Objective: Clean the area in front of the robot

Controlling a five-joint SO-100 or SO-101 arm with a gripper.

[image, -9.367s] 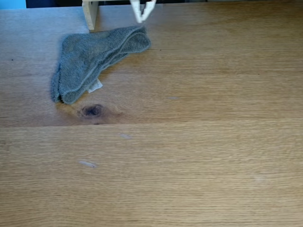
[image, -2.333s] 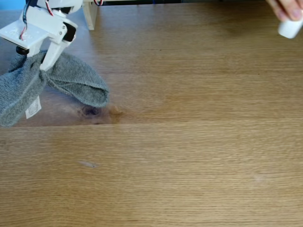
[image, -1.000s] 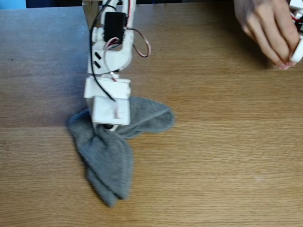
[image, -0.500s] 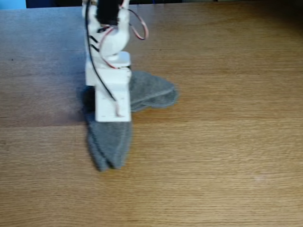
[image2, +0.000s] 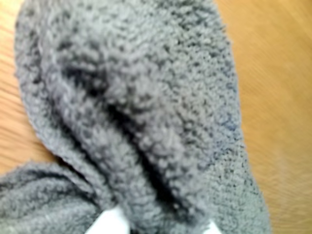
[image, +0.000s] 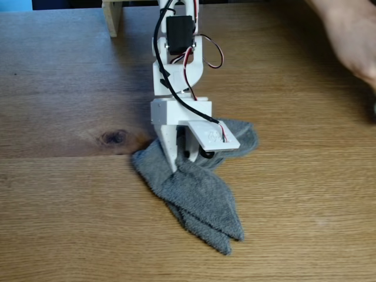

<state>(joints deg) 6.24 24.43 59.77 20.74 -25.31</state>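
One grey terry cloth (image: 197, 197) is pinched in the claw (image: 179, 161): its jaws are closed on a bunched fold near the cloth's upper middle, and in the wrist view the fabric (image2: 146, 107) crowds right up to the two white finger tips at the bottom edge. The white arm (image: 176, 64) reaches down the fixed view from the top edge and presses the cloth onto the oak tabletop (image: 305, 211) near the middle of the picture, just to the right of the dark knot (image: 113, 137). One lobe of the cloth trails toward the bottom edge, another pokes out on the right behind the claw.

By my reading the wiping is under way, not finished; whether any smudges are left I cannot tell. The bare wood to the right and across the lower part looks like the ground yet to cover.

Room is generous on both sides but slim below. Obstacles sit only at the top: a pale wooden post (image: 111, 16) at upper left, and a person's blurred hand (image: 352, 35) at the upper right corner, well apart from the cloth.
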